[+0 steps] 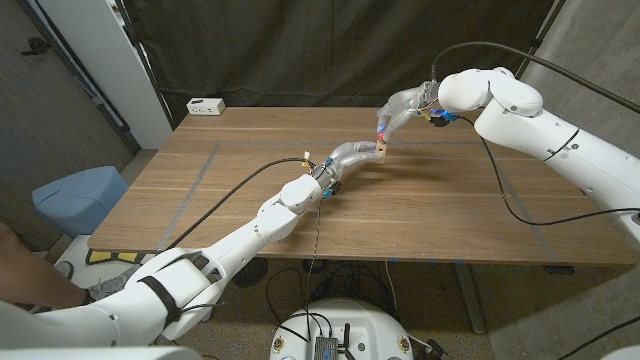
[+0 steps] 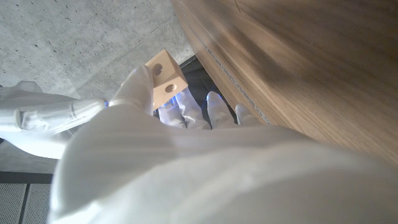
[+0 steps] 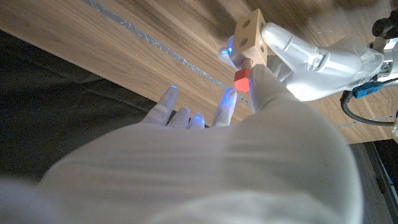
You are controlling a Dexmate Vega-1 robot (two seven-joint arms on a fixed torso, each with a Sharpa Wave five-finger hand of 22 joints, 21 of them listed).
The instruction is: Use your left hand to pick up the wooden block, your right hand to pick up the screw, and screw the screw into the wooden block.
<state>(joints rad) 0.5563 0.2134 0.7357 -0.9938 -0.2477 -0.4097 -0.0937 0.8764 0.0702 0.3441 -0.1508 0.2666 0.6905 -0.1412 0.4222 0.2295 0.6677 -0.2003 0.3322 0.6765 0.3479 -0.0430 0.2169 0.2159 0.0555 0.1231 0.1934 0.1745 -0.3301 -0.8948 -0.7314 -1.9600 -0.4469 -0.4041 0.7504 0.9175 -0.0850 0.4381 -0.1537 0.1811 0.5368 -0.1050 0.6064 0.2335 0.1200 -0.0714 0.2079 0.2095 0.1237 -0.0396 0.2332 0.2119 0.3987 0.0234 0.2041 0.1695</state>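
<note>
My left hand [image 1: 349, 157] grips a small pale wooden block [image 1: 381, 150] above the middle of the table; the block [image 2: 165, 77] shows two round holes on one face. My right hand [image 1: 401, 107] reaches down from the far right and pinches a screw with a red head [image 1: 380, 134] just above the block. In the right wrist view the screw [image 3: 242, 79] has its threaded shank set in a hole of the block [image 3: 250, 33], with the left hand [image 3: 311, 53] holding the block's other side. The right hand's fingers [image 3: 266, 87] press on the red head.
A white box [image 1: 205, 105] sits at the table's far left corner. Grey tape lines [image 1: 200, 172] cross the wooden table [image 1: 450, 215]. A black cable [image 1: 505, 195] trails over the right half. A blue bin [image 1: 80, 196] stands on the floor to the left.
</note>
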